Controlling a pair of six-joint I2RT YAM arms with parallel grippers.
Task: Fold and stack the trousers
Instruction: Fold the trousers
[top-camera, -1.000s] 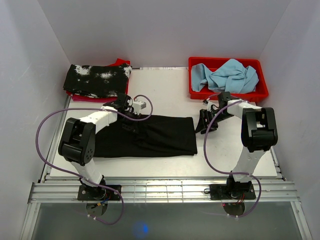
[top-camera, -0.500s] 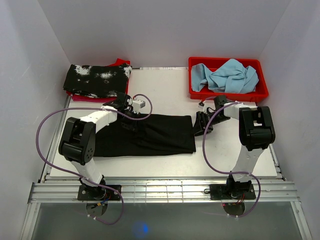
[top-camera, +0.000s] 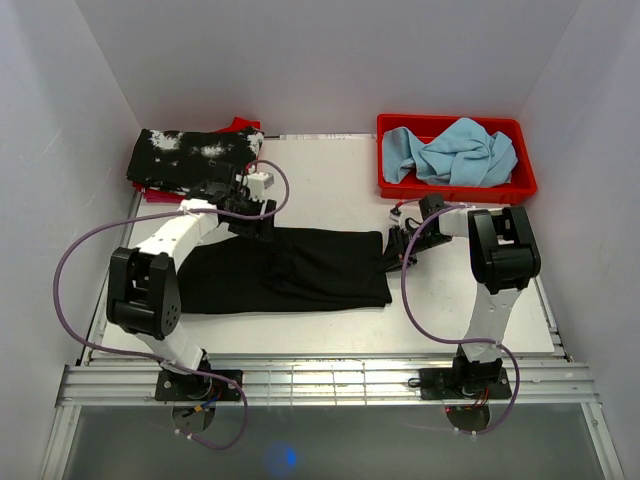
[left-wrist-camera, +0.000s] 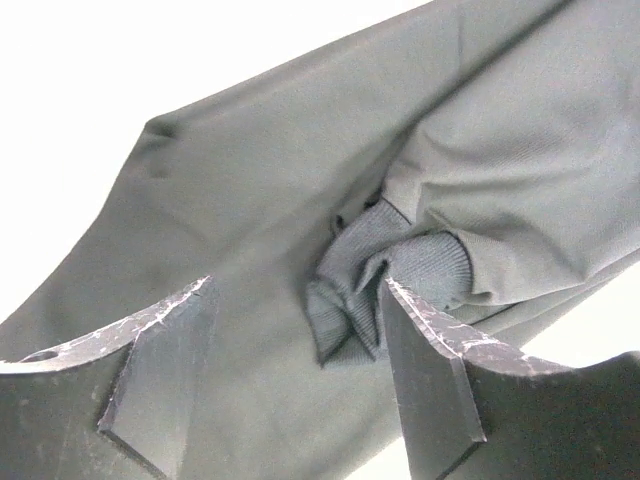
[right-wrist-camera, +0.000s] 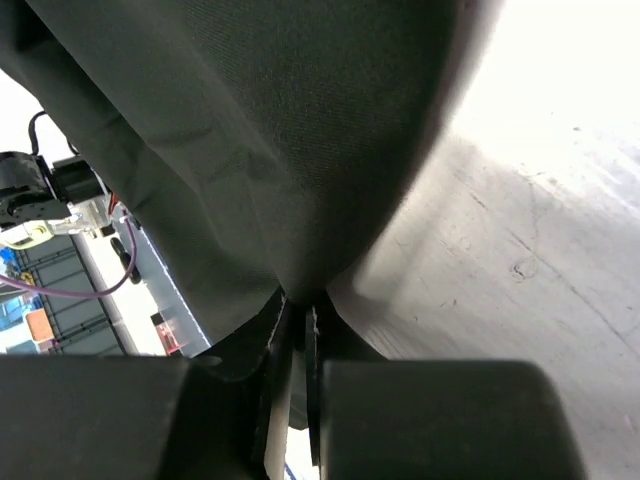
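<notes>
**Desk:** Where do we put the trousers (top-camera: 290, 272) in this one?

**Field:** We see them flat across the middle of the white table (top-camera: 330, 180). They form a long, plain black band that runs from the left arm's side to the right arm's.

**Desk:** And the right gripper (right-wrist-camera: 300, 298)?

**Field:** Closed. In its wrist view, we see both fingers pressed together with the edge of the trousers pinched between them, and the cloth spreads out beyond the pinch. From overhead we place it at the right end of the trousers, on the near side of the red bin (top-camera: 500, 190).

**Desk:** What do we say of the left gripper (left-wrist-camera: 298, 300)?

**Field:** It is spread wide and holds nothing. Its fingers (left-wrist-camera: 160, 350) stand on either side of a ribbed bunch (left-wrist-camera: 365, 290) of knit, gathered where the fabric folds over itself near the middle of the trousers. One fingertip sits right beside the rib, but we cannot tell whether it touches.

**Desk:** What else do we list?

**Field:** The red bin sits at the far right corner and holds a crumpled light-blue cloth (top-camera: 450, 150). At the far left corner, a black garment with white splotches (top-camera: 190, 160) lies folded on top of a red cloth (top-camera: 240, 125), well apart from the trousers.
</notes>
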